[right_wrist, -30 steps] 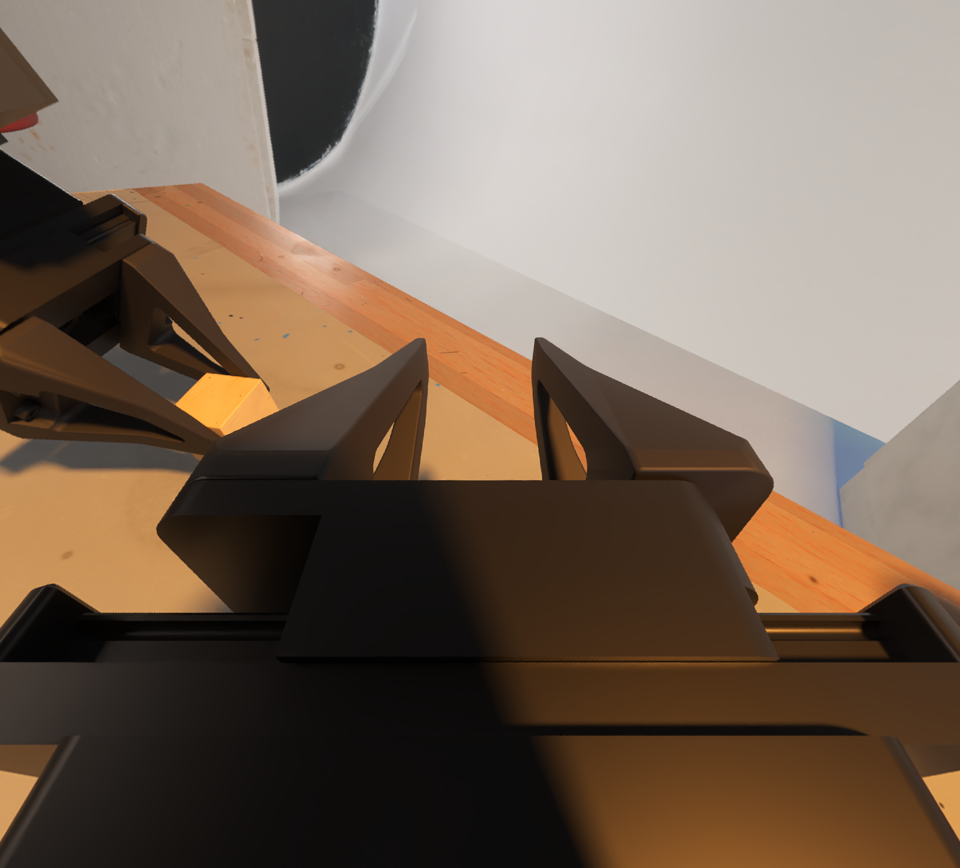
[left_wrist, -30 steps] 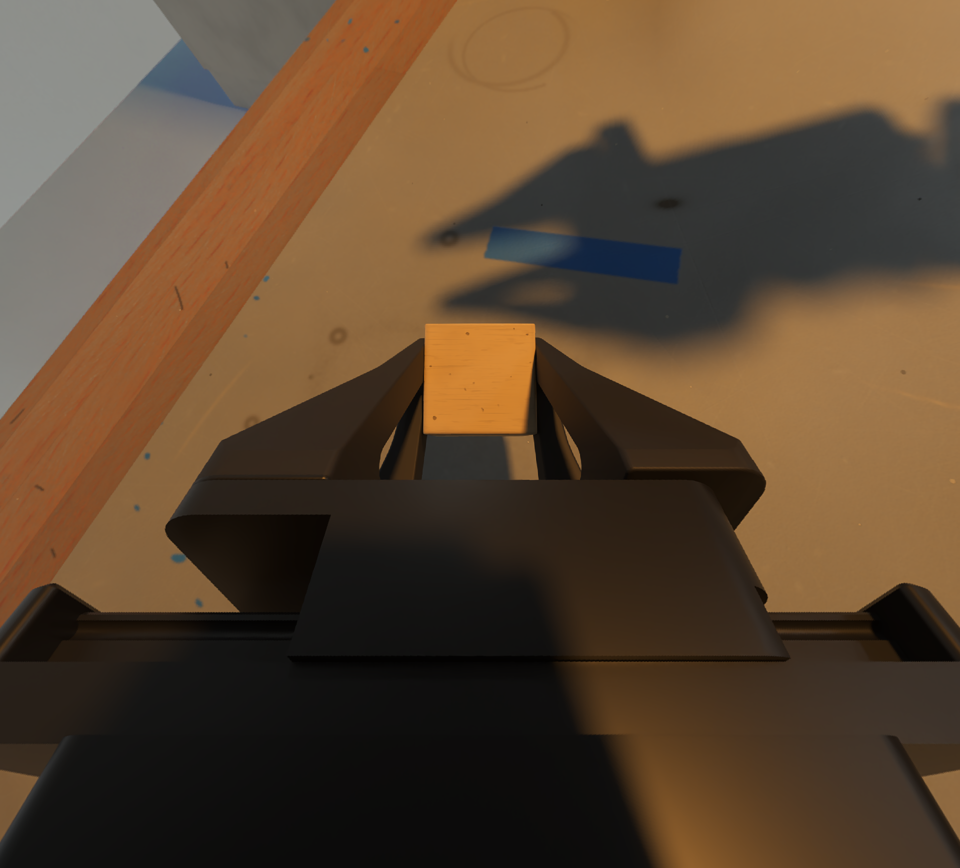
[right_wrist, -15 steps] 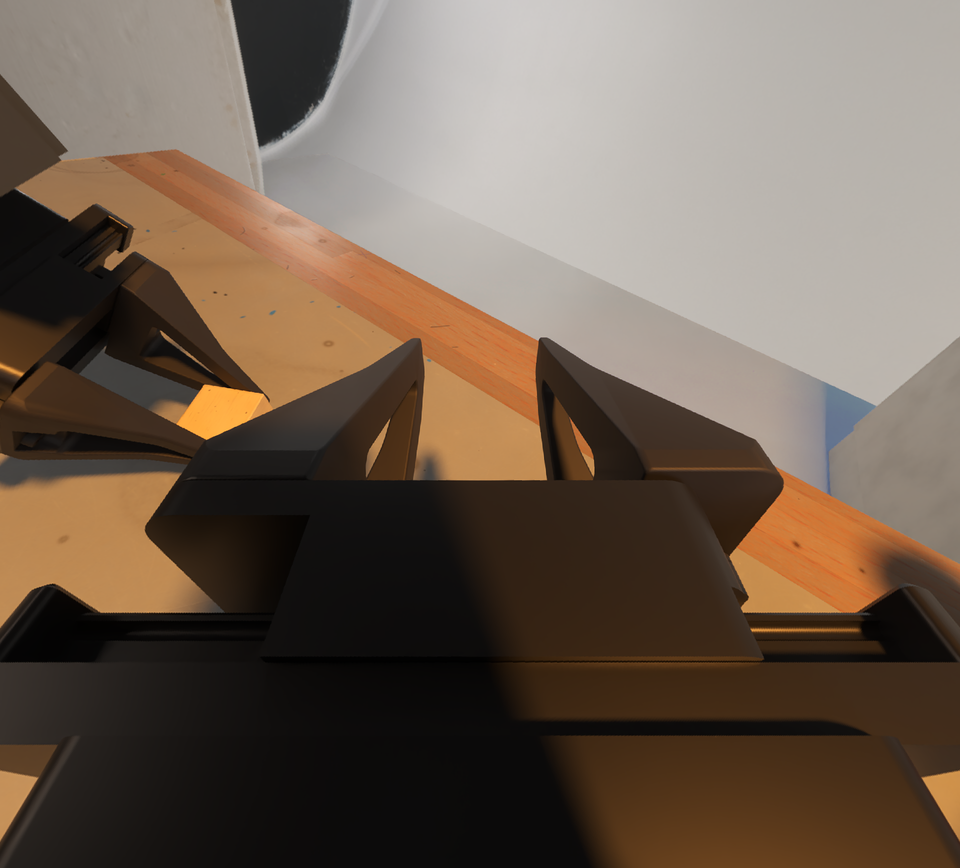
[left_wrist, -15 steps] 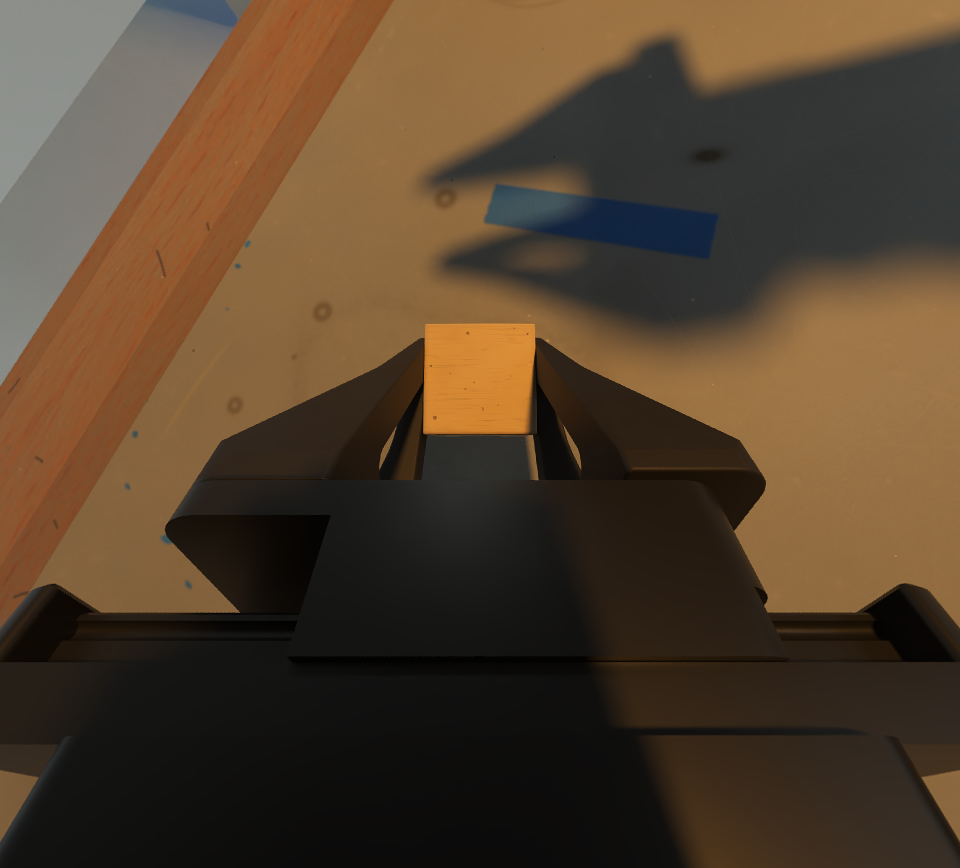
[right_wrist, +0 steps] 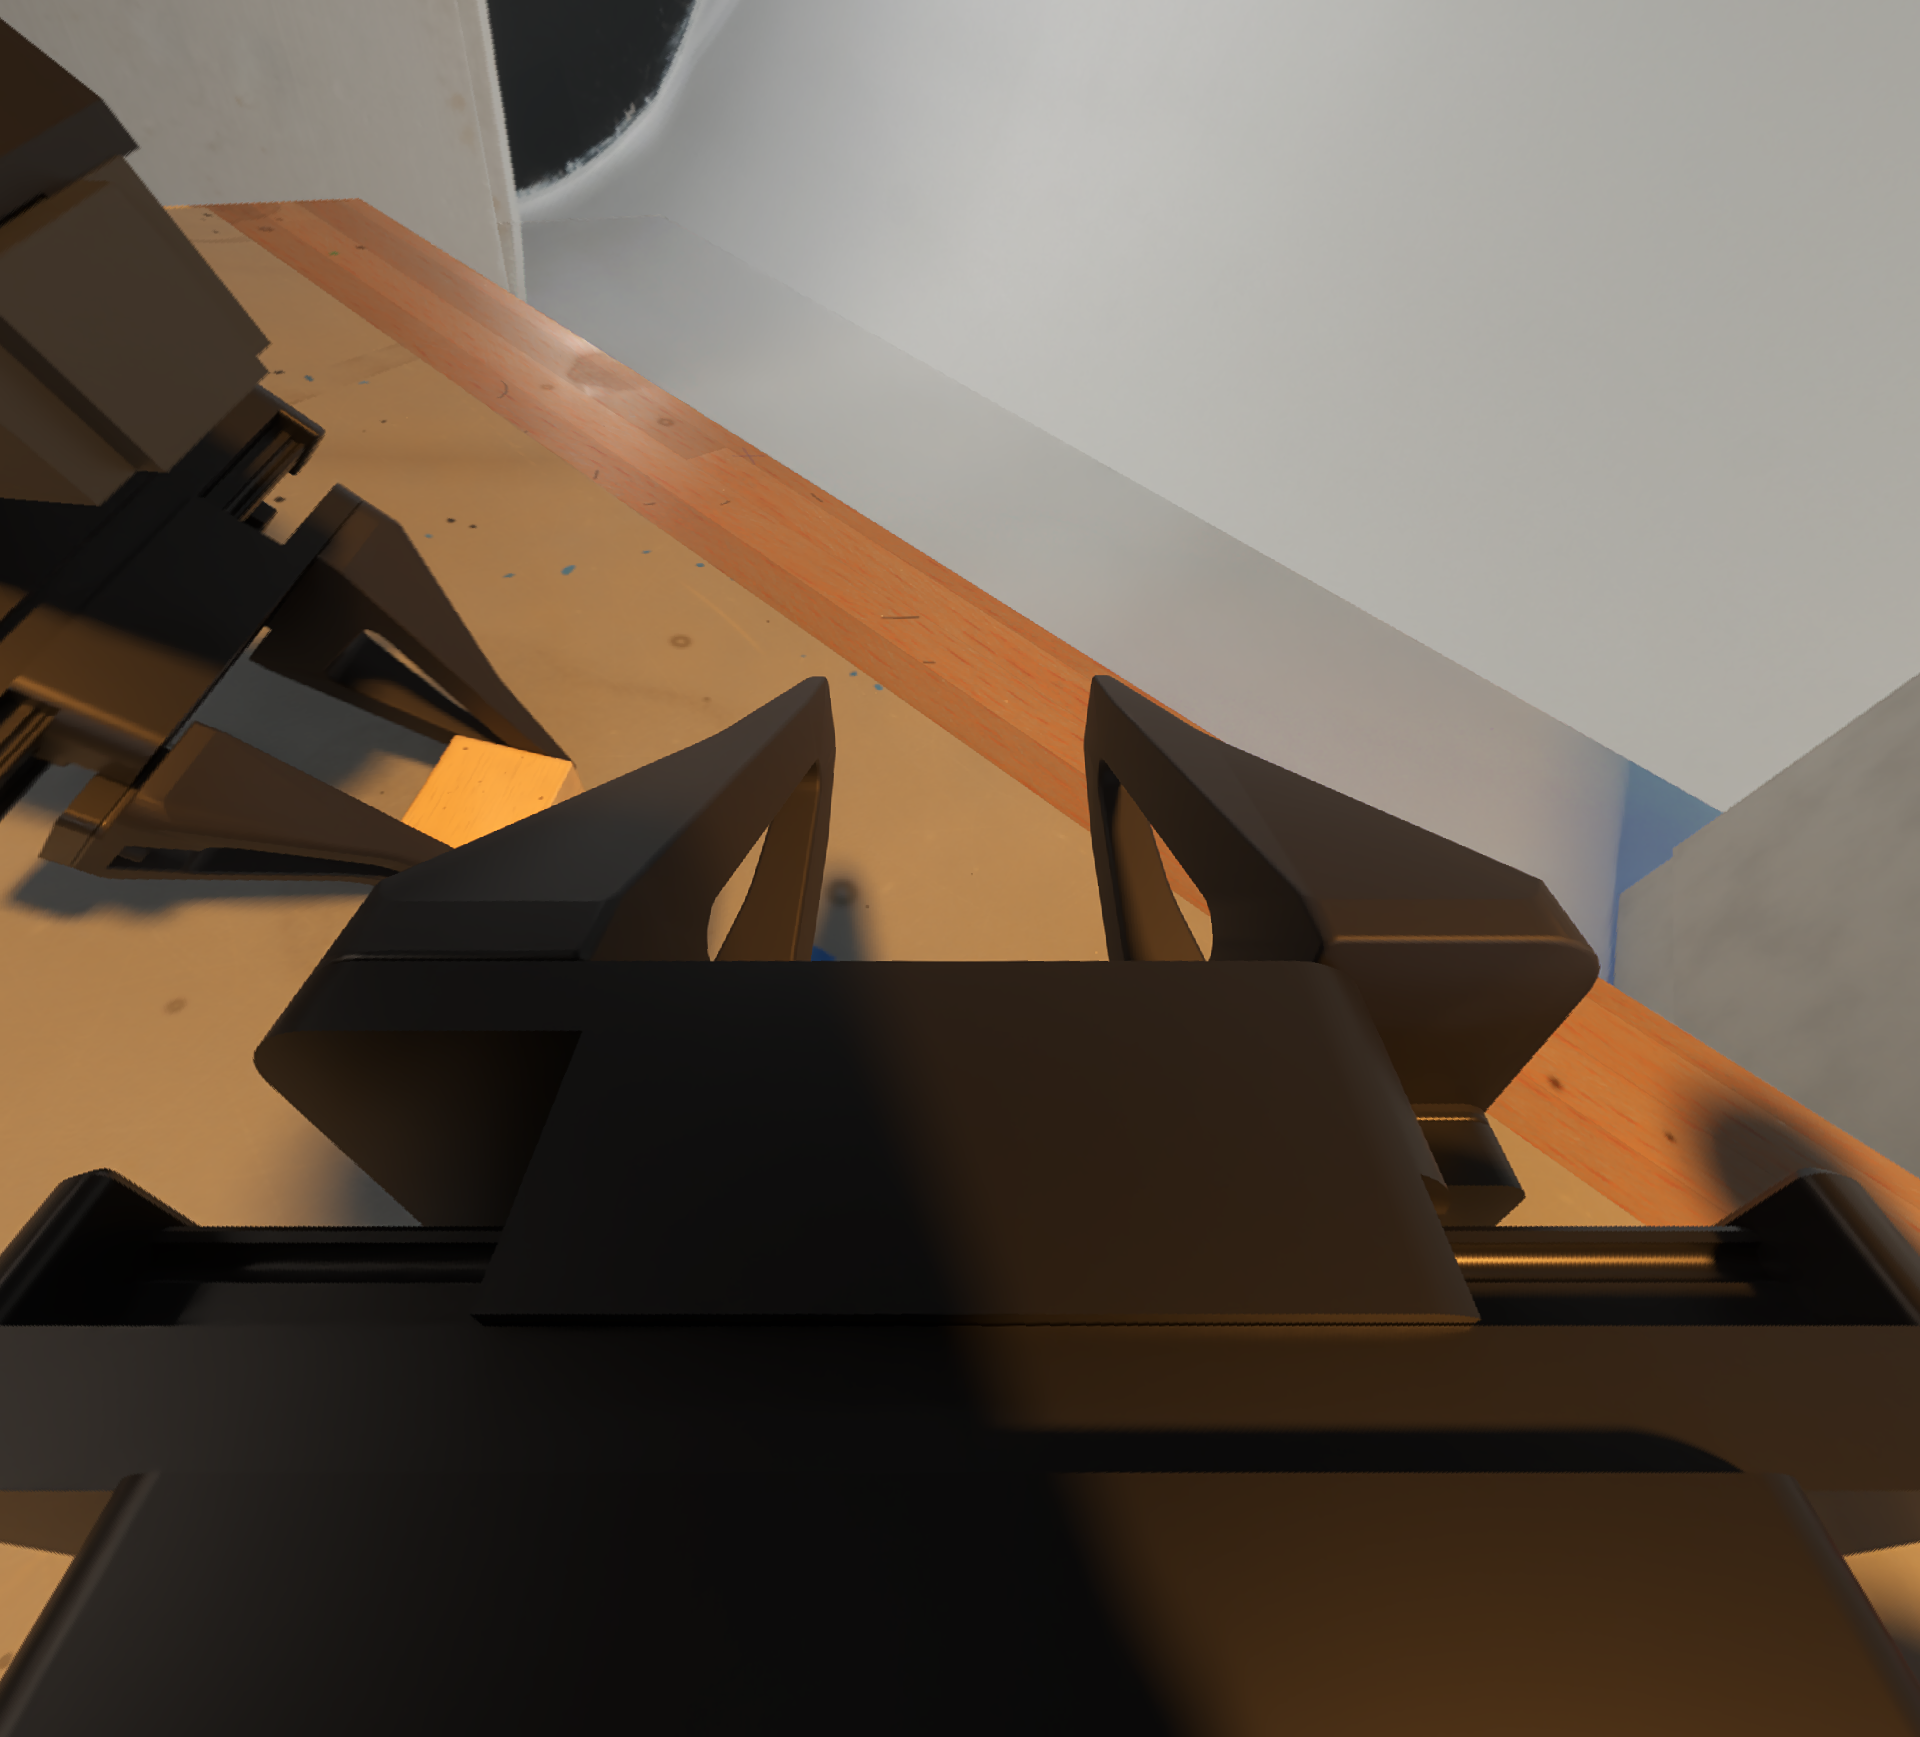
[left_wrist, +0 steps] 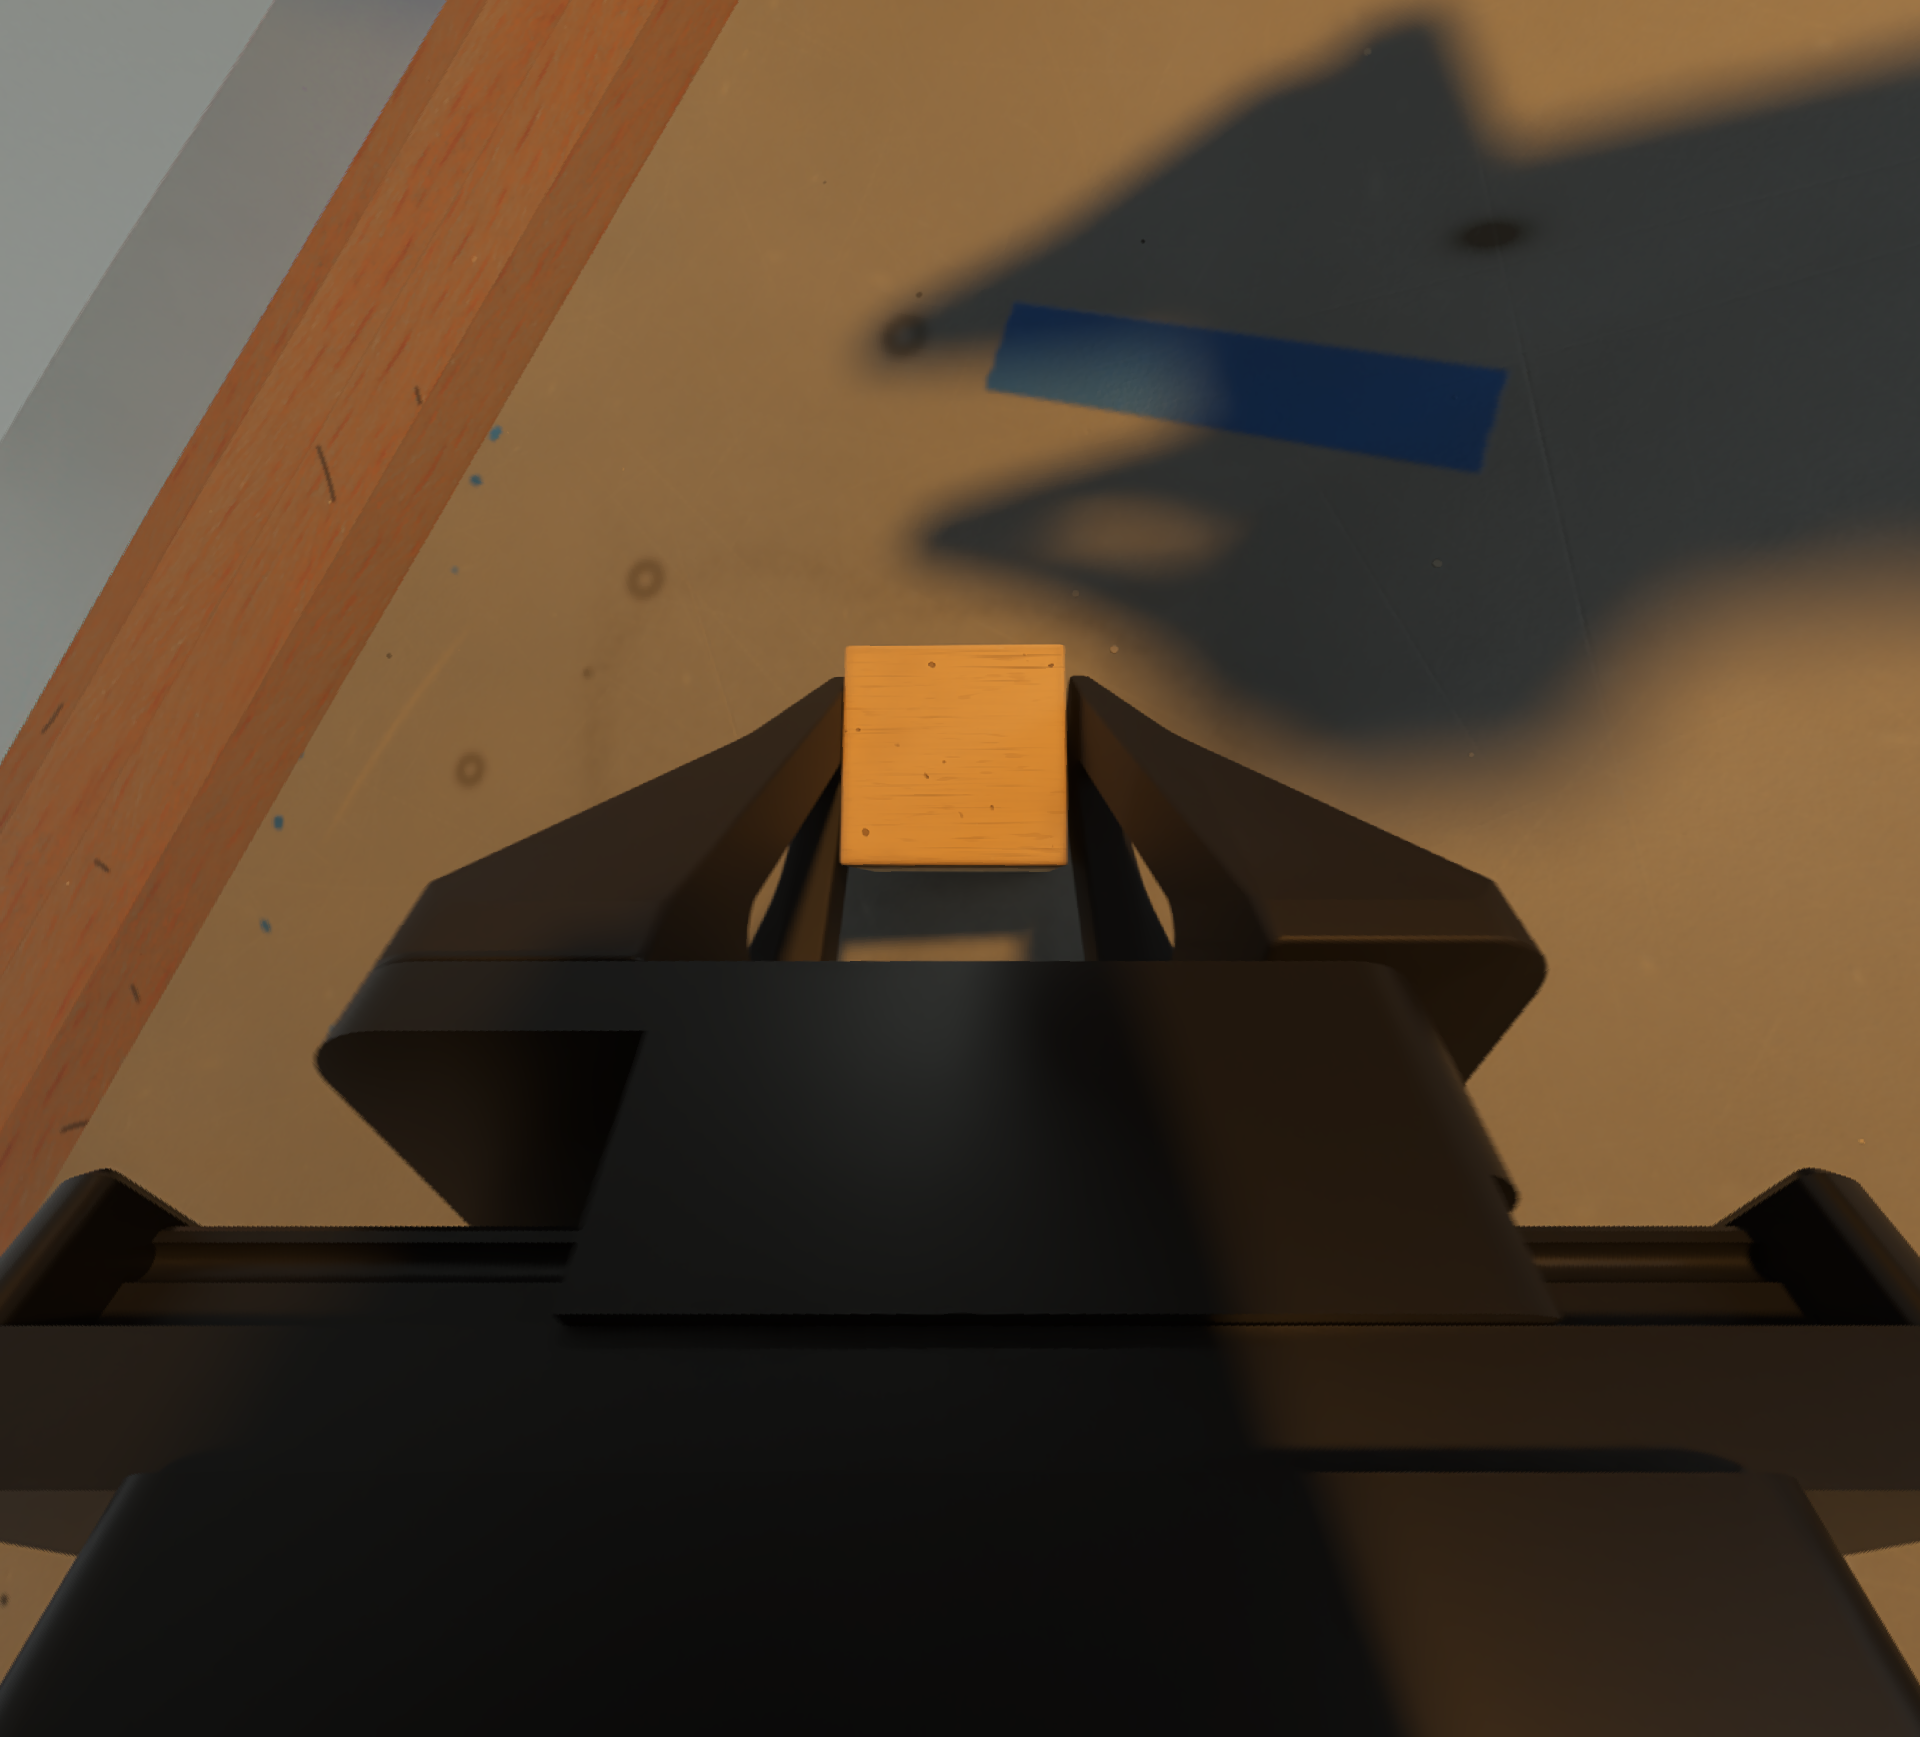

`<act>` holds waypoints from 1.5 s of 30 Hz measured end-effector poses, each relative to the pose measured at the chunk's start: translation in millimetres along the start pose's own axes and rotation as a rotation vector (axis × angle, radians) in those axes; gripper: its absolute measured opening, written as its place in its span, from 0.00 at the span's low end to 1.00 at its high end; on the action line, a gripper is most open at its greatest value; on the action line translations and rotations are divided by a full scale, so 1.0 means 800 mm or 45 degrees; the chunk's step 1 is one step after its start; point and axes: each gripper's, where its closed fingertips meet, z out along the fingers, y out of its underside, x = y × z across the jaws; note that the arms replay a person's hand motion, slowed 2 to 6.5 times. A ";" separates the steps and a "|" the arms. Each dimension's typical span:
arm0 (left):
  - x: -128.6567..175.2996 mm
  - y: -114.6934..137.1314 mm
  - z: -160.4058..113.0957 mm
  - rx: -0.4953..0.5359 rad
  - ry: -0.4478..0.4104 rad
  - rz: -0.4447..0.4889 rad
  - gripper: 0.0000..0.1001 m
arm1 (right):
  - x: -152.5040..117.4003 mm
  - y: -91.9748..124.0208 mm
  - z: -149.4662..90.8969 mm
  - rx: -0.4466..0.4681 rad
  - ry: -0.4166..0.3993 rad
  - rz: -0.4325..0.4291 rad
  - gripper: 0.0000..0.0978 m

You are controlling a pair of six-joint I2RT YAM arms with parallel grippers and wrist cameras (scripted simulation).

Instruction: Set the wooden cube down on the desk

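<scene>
The wooden cube (left_wrist: 954, 754) is a small orange-tan block held between the black fingers of my left gripper (left_wrist: 954, 700), which is shut on it close above the tan desk (left_wrist: 1143, 77). The cube also shows in the right wrist view (right_wrist: 483, 788), between the left gripper's fingers (right_wrist: 457, 700) at the left. My right gripper (right_wrist: 956, 700) is open and empty, off to the side above the desk near its far edge.
A strip of blue tape (left_wrist: 1247, 386) lies on the desk ahead of the cube, partly in the arm's shadow. A reddish wooden border (left_wrist: 343, 399) runs along the desk edge, also in the right wrist view (right_wrist: 831, 575). Grey blocks (right_wrist: 1787, 898) stand beyond it.
My left gripper has moved lower toward the desk with the cube still in it. My right gripper has opened wider and drawn away a little.
</scene>
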 end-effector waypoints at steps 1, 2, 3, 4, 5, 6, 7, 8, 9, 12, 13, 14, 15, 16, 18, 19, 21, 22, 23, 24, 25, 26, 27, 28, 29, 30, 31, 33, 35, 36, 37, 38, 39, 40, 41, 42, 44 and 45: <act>0.000 0.001 0.000 -0.002 -0.004 -0.001 0.37 | -0.002 -0.001 -0.001 -0.003 -0.002 -0.006 0.42; 0.000 0.002 0.000 -0.004 -0.007 -0.002 0.39 | -0.004 -0.002 -0.002 -0.006 -0.003 -0.011 0.43; 0.000 0.003 0.000 -0.006 -0.009 -0.004 0.42 | -0.005 -0.004 -0.003 -0.007 -0.005 -0.017 0.43; 0.000 0.004 0.000 -0.009 -0.011 -0.006 0.44 | -0.007 -0.005 -0.004 -0.009 -0.006 -0.021 0.44; -0.001 0.005 0.000 -0.012 -0.013 -0.009 0.46 | -0.008 -0.007 -0.006 -0.009 -0.007 -0.024 0.45; -0.001 0.005 0.000 -0.014 -0.015 -0.011 0.49 | -0.010 -0.009 -0.008 -0.008 -0.008 -0.026 0.46; -0.002 0.005 0.000 -0.016 -0.019 -0.014 0.51 | -0.011 -0.011 -0.009 -0.007 -0.009 -0.027 0.47; -0.002 0.006 0.000 -0.018 -0.023 -0.016 0.53 | -0.013 -0.013 -0.011 -0.006 -0.011 -0.028 0.48; -0.003 0.005 0.000 -0.020 -0.028 -0.018 0.56 | -0.015 -0.015 -0.013 -0.005 -0.013 -0.028 0.49; -0.006 0.004 -0.002 -0.025 -0.047 -0.021 0.62 | -0.022 -0.023 -0.019 0.001 -0.022 -0.018 0.54; -0.007 0.004 -0.003 -0.027 -0.054 -0.020 0.64 | -0.024 -0.026 -0.022 0.004 -0.027 -0.011 0.56; -0.008 0.003 -0.004 -0.028 -0.063 -0.019 0.66 | -0.027 -0.029 -0.024 0.007 -0.033 -0.003 0.58; -0.010 0.002 -0.005 -0.029 -0.073 -0.018 0.68 | -0.031 -0.032 -0.027 0.011 -0.040 0.007 0.60; -0.011 0.002 -0.007 -0.030 -0.084 -0.015 0.70 | -0.034 -0.036 -0.029 0.015 -0.048 0.018 0.63; -0.013 0.001 -0.009 -0.032 -0.109 -0.010 0.73 | -0.042 -0.043 -0.035 0.026 -0.065 0.041 0.67; -0.014 0.000 -0.011 -0.033 -0.122 -0.006 0.74 | -0.047 -0.047 -0.038 0.034 -0.073 0.053 0.69; -0.017 -0.002 -0.014 -0.037 -0.151 0.003 0.76 | -0.056 -0.056 -0.044 0.054 -0.087 0.077 0.73; -0.018 -0.003 -0.016 -0.038 -0.165 0.010 0.78 | -0.061 -0.061 -0.047 0.065 -0.093 0.088 0.75; -0.019 -0.004 -0.017 -0.039 -0.181 0.017 0.79 | -0.066 -0.066 -0.050 0.078 -0.098 0.100 0.78; -0.021 -0.005 -0.019 -0.040 -0.196 0.024 0.81 | -0.071 -0.070 -0.053 0.091 -0.103 0.110 0.80; -0.023 -0.007 -0.020 -0.041 -0.211 0.032 0.82 | -0.076 -0.075 -0.056 0.104 -0.105 0.120 0.83; -0.024 -0.008 -0.022 -0.042 -0.226 0.040 0.84 | -0.081 -0.079 -0.059 0.116 -0.105 0.130 0.86; -0.025 -0.010 -0.023 -0.043 -0.240 0.048 0.85 | -0.086 -0.083 -0.061 0.128 -0.102 0.138 0.89; -0.026 -0.011 -0.024 -0.045 -0.254 0.056 0.86 | -0.091 -0.087 -0.064 0.138 -0.099 0.146 0.92; -0.027 -0.013 -0.025 -0.046 -0.266 0.064 0.88 | -0.097 -0.090 -0.066 0.145 -0.094 0.153 0.94; -0.028 -0.014 -0.026 -0.048 -0.277 0.072 0.89 | -0.102 -0.093 -0.067 0.149 -0.088 0.158 0.95; -0.028 -0.016 -0.027 -0.050 -0.287 0.079 0.91 | -0.107 -0.095 -0.069 0.152 -0.082 0.162 0.95; -0.028 -0.019 -0.028 -0.055 -0.306 0.094 0.92 | -0.118 -0.099 -0.071 0.151 -0.068 0.164 0.96; -0.028 -0.022 -0.029 -0.060 -0.324 0.108 0.94 | -0.128 -0.103 -0.073 0.145 -0.055 0.158 0.96; -0.028 -0.023 -0.030 -0.063 -0.332 0.116 0.94 | -0.133 -0.105 -0.074 0.141 -0.047 0.152 0.96; -0.027 -0.025 -0.030 -0.066 -0.341 0.124 0.94 | -0.137 -0.107 -0.075 0.135 -0.039 0.145 0.96; -0.027 -0.026 -0.030 -0.069 -0.350 0.132 0.94 | -0.142 -0.108 -0.075 0.129 -0.031 0.135 0.96; -0.027 -0.028 -0.031 -0.072 -0.359 0.140 0.94 | -0.146 -0.110 -0.076 0.123 -0.022 0.125 0.96; -0.027 -0.029 -0.031 -0.074 -0.368 0.149 0.94 | -0.150 -0.111 -0.076 0.117 -0.015 0.115 0.96; -0.026 -0.030 -0.031 -0.077 -0.378 0.159 0.94 | -0.154 -0.112 -0.077 0.110 -0.007 0.105 0.96; -0.026 -0.032 -0.032 -0.079 -0.388 0.169 0.94 | -0.157 -0.113 -0.077 0.103 0.000 0.095 0.96; -0.025 -0.035 -0.033 -0.083 -0.408 0.190 0.94 | -0.163 -0.113 -0.078 0.089 0.016 0.076 0.96; -0.024 -0.036 -0.033 -0.084 -0.418 0.200 0.94 | -0.166 -0.113 -0.079 0.082 0.024 0.067 0.96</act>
